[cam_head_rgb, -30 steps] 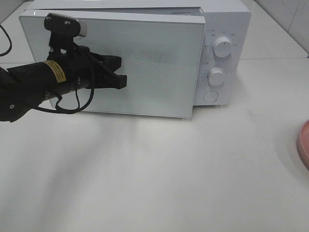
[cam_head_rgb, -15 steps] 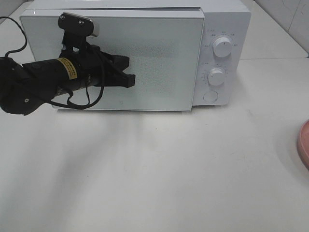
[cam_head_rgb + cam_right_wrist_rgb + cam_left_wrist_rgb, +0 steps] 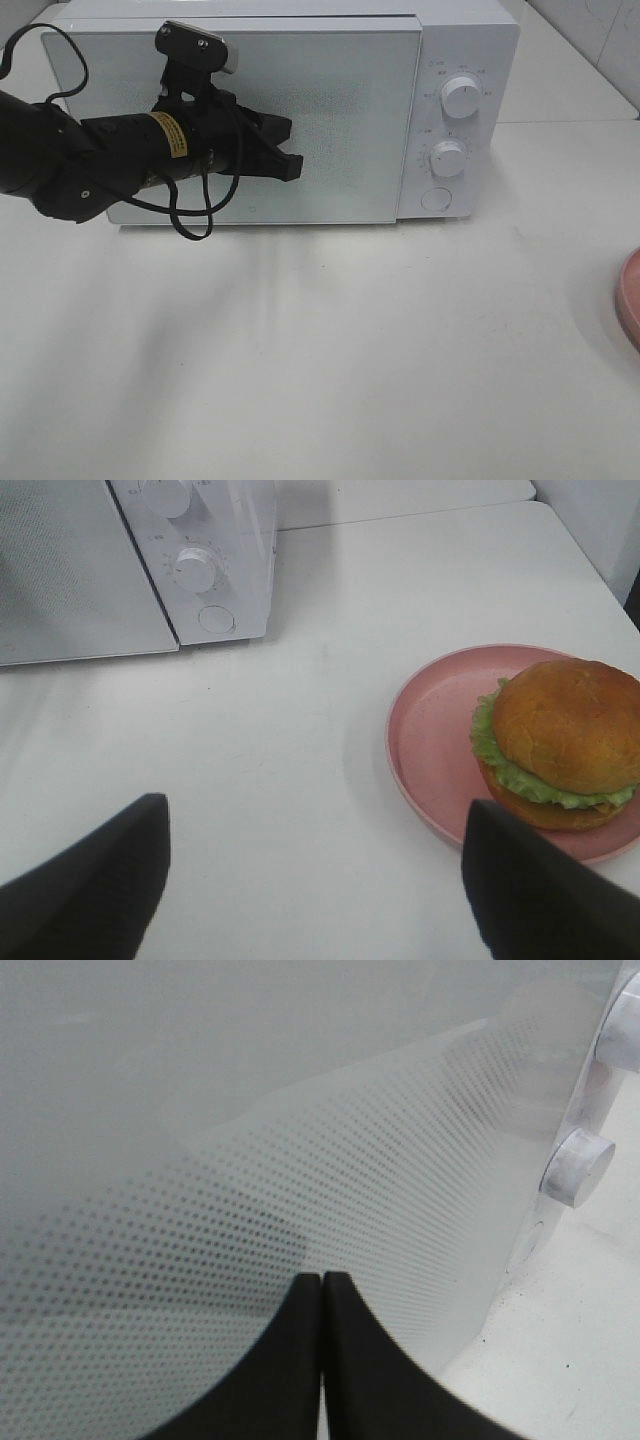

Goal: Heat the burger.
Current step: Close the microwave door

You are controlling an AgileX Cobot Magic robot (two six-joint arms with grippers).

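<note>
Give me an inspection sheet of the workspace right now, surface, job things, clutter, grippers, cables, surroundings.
Surface: white table, bare in front of the microwave.
Job's things: burger sits on pink plate, out on the table; microwave door looks shut.
Clutter: nothing seen.
Grippers: left gripper shut, its tips against the door; right gripper open, empty, short of the plate.
Cables: black cable loops under the left arm.
Surroundings: white tiled wall behind the table on the right.

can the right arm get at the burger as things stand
Probably yes. The right gripper is open, and the burger sits uncovered on its pink plate just ahead of it, with only bare table between. The microwave stands well off to the side.
</note>
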